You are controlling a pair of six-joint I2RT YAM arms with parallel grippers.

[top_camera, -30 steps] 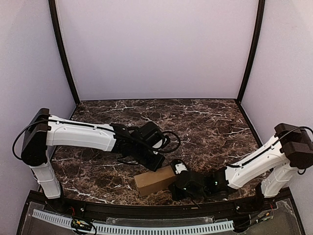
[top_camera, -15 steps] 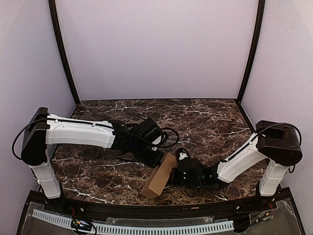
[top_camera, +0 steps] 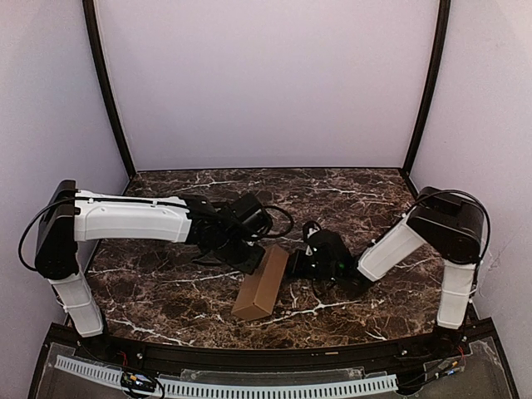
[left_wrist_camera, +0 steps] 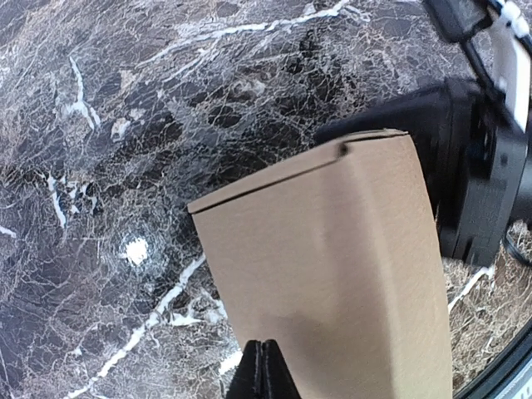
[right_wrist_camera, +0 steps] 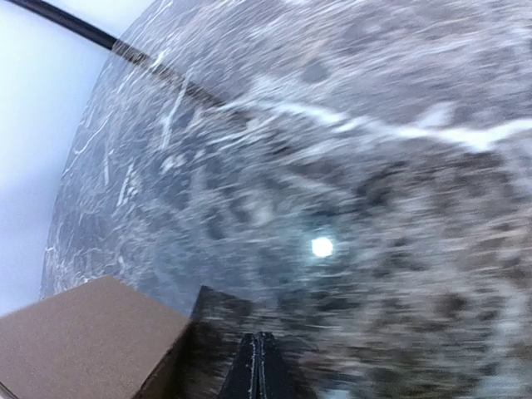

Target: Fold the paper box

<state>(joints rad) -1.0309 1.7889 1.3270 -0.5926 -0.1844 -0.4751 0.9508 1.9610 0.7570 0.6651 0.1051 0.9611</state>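
The paper box (top_camera: pixel 261 283) is a closed tan oblong carton tipped up on a long edge on the marble table, its long axis running diagonally from near left to far right. My left gripper (top_camera: pixel 256 259) is shut with nothing in it, its tips at the box's far left edge. In the left wrist view the shut tips (left_wrist_camera: pixel 264 347) rest over the box's broad face (left_wrist_camera: pixel 332 266). My right gripper (top_camera: pixel 296 264) is shut and empty, low over the table just right of the box's far end. The right wrist view is blurred, with the shut tips (right_wrist_camera: pixel 262 342) and a box corner (right_wrist_camera: pixel 83 341) at lower left.
The dark marble table (top_camera: pixel 357 199) is walled by pale panels with black corner posts at back left (top_camera: pixel 108 91) and back right (top_camera: pixel 424 91). A black rail (top_camera: pixel 249 357) runs along the near edge. The right gripper's black body (left_wrist_camera: pixel 478 166) shows behind the box.
The box has turned from lying almost crosswise near the front edge to pointing diagonally away. The right arm swung from the front toward the table's middle. The left gripper drew back slightly.
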